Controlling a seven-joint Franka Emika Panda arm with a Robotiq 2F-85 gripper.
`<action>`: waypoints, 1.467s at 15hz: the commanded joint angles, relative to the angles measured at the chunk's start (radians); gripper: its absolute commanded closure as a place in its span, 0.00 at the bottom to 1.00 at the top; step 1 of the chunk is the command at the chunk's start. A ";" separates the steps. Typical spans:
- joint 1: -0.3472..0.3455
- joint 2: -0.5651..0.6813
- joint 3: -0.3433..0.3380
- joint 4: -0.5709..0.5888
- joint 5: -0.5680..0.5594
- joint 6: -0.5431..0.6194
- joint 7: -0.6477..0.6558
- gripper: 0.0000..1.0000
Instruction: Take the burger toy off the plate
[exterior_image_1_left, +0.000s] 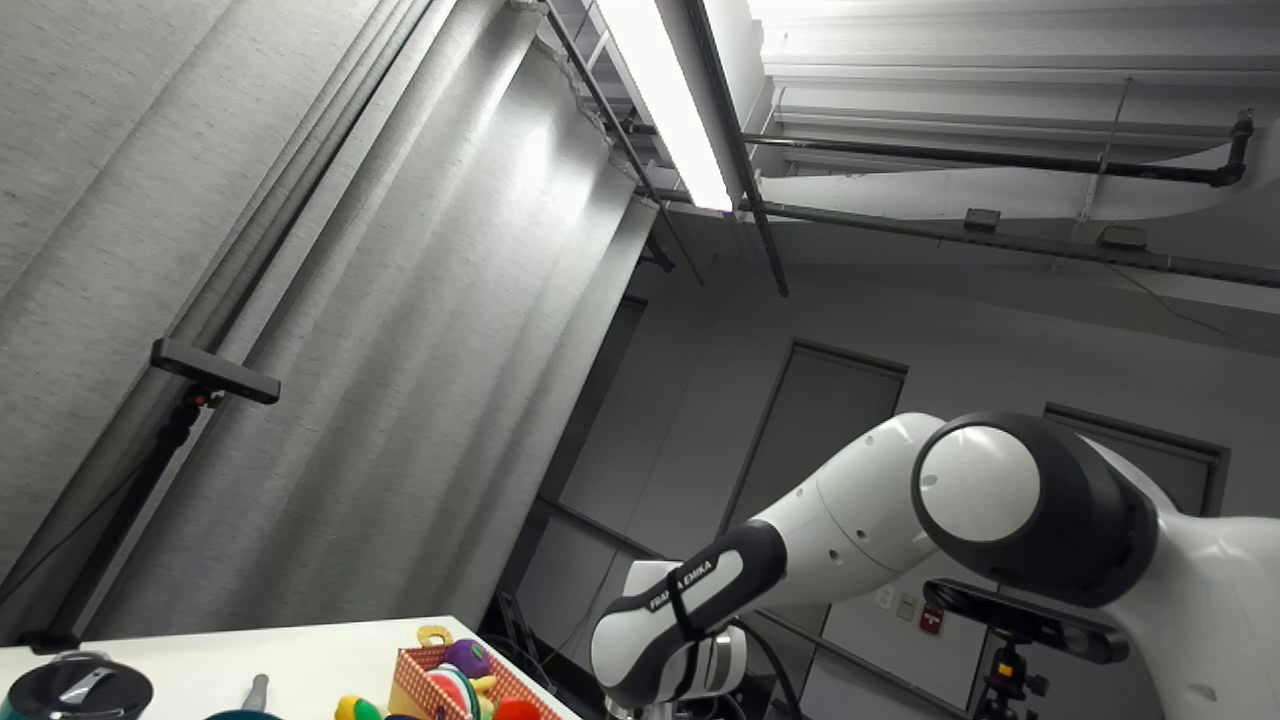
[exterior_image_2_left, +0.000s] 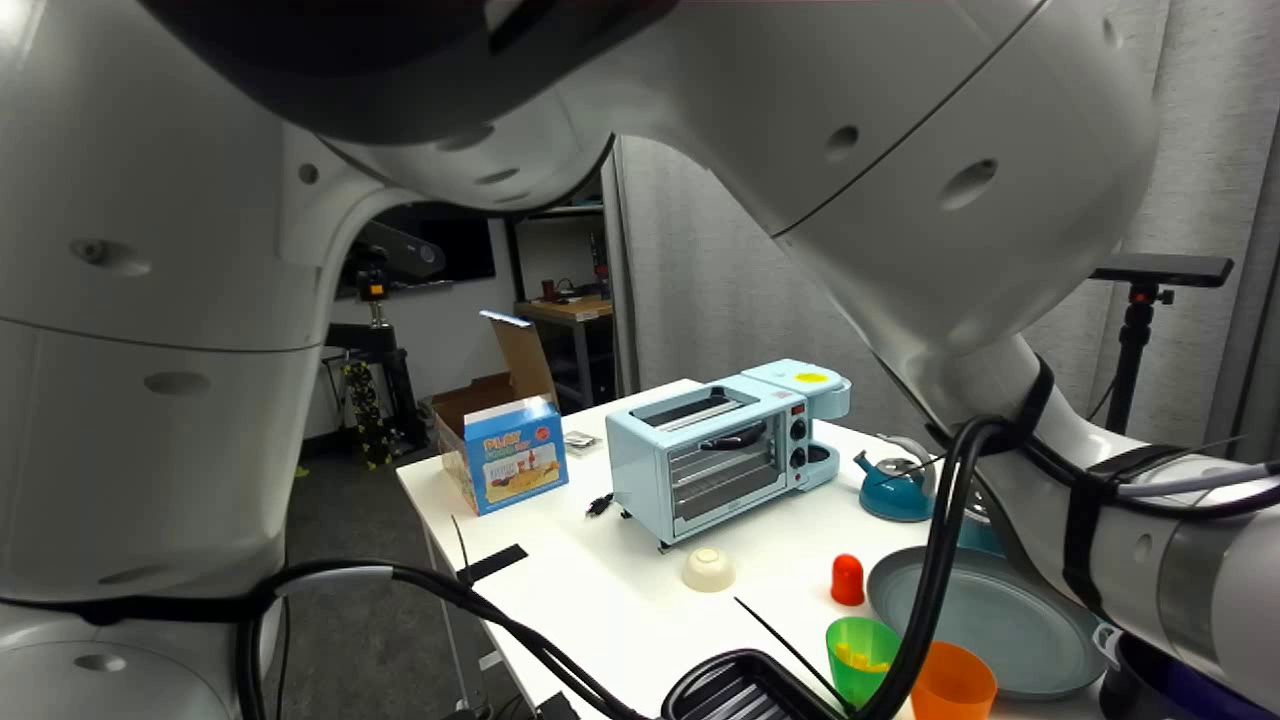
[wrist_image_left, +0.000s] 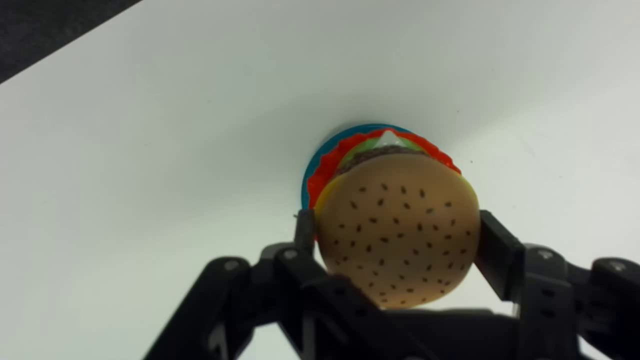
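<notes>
The end effector (wrist_image_left: 395, 237) is clamped on the burger toy (wrist_image_left: 400, 220), one jaw pressed to each side of the bun, with the toy's own blue base (wrist_image_left: 324, 151) peeking out as a crescent beneath. Looking down through the wrist view, I can't tell whether the toy rests on the worktop or hangs just over it.

Setting it down seems to be the step in hand. The grip looks to be on the bun, with the red, green and brown layers jutting out past it, so I'd want a slow, straight lowering, and no sideways travel once those layers are close to the worktop. A jerk might tip the toy. For the landing, a level descent onto the bare worktop, with the jaws parting only after the base sits flat.

White worktop (wrist_image_left: 150, 125) surrounds the toy in the wrist view. Its edge cuts the upper left corner, dark floor (wrist_image_left: 45, 30) beyond, so I'd favor the opposite side. In an exterior view a checked basket (exterior_image_1_left: 408, 690) sits right by a worktop edge; how near that is to the toy, I can't say.
</notes>
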 joint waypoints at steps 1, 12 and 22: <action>-0.018 -0.013 -0.002 -0.015 -0.025 0.010 -0.003 0.49; -0.028 0.001 0.021 -0.015 -0.001 0.050 -0.017 0.49; -0.027 0.029 0.025 -0.007 -0.002 0.104 -0.005 0.49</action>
